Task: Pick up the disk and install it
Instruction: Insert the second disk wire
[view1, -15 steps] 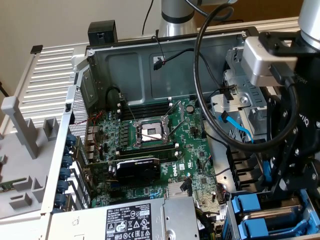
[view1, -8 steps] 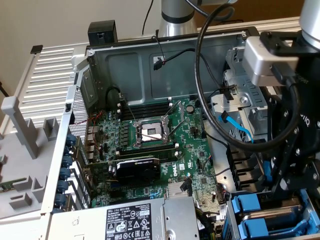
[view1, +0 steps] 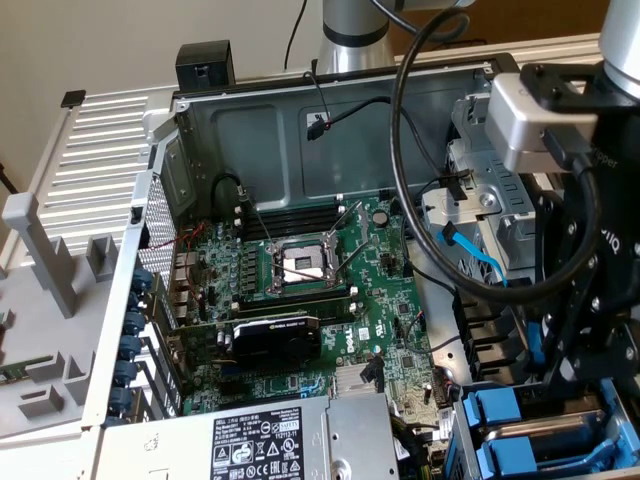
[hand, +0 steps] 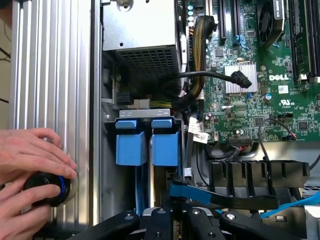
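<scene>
End effector (hand: 173, 222) hung over drive bay (hand: 147, 114), two blue carriers (hand: 131, 145) seated there; we couldn't tell its grip, nor whether the disk was home.

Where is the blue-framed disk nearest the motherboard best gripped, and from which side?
Probably by the exposed blue end of the disk, coming straight in from the open side of the case. The other blue carrier stands close beside it and the rest sits down in the bay, so only that end looks free.
</scene>
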